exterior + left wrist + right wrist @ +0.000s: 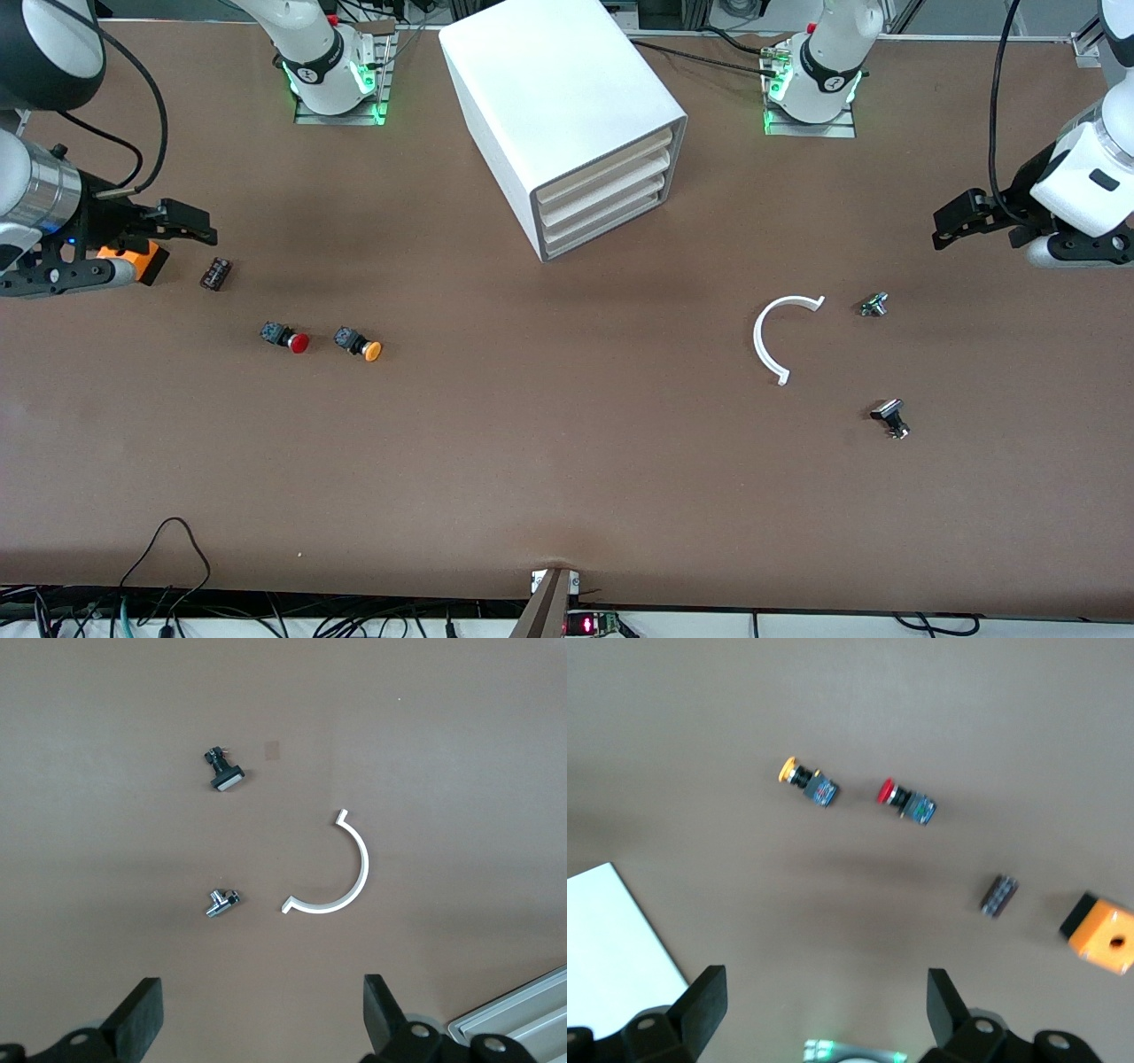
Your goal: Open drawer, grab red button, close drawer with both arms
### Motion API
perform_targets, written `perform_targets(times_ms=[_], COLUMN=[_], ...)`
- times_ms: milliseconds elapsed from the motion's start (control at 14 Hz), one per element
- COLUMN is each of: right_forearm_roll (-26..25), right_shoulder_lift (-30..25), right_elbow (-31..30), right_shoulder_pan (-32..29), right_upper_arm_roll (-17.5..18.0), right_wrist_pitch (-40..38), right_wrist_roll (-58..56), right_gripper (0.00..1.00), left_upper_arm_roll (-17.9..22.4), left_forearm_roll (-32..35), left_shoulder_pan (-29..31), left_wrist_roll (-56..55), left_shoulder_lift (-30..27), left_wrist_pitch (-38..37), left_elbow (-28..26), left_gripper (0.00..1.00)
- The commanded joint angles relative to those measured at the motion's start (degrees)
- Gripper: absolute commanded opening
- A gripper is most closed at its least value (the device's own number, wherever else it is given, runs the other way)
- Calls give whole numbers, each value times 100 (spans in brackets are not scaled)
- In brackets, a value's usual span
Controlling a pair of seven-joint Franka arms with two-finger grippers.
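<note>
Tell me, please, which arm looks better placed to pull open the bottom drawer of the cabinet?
Probably the left. The cabinet turns its drawer fronts toward the left arm's end, where the open left claw hangs. The open right claw is over the orange box, closer to the red button.

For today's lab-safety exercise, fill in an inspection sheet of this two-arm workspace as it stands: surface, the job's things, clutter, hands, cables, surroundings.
Surface: brown table, flat, no spills seen.
Job's things: white cabinet between the arm bases; its bottom drawer is closed. Red button lies on its side toward the right arm's end, beside the orange button.
Clutter: orange box, small dark block, white curved strip, two small metal parts.
Hands: left hand open, empty, raised at its end of the table; right hand open, empty, over the orange box.
Cables: black leads along the table's near edge.
Surroundings: a metal post and a device with a red-lit display at the table's near edge.
</note>
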Motion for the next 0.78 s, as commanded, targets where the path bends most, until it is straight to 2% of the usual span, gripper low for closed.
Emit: perform_targets(times_ms=[0,142,214,498,712], right_forearm_roll=[-146,-672,-735,-683,-744], right_shoulder_lift=[147,147,156,156,59], right_elbow=[215,363,504,549,549], right_shoulder_pan=[0,-71,-80,-150,-124], right_upper_arm_roll=[-44,-53,-53,-124,-71], right_wrist_pitch=[-183,-130,-147,71,387], right_wrist_roll=[292,135,82,-400,-27], right_gripper=[100,100,100,100,100], left_upper_arm_roll=[-33,-77,-77,-86,-86], left_forearm_roll=[128,128,128,128,128], left_shoulder_pan=[10,10,10,2,2], left_wrist_roll=[63,46,46,46,46], left_shoulder_lift=[156,147,147,147,147], left_wrist_pitch=[-110,-162,-171,-163,-154], left_elbow=[262,262,262,262,262], left_gripper=[99,99,99,99,99])
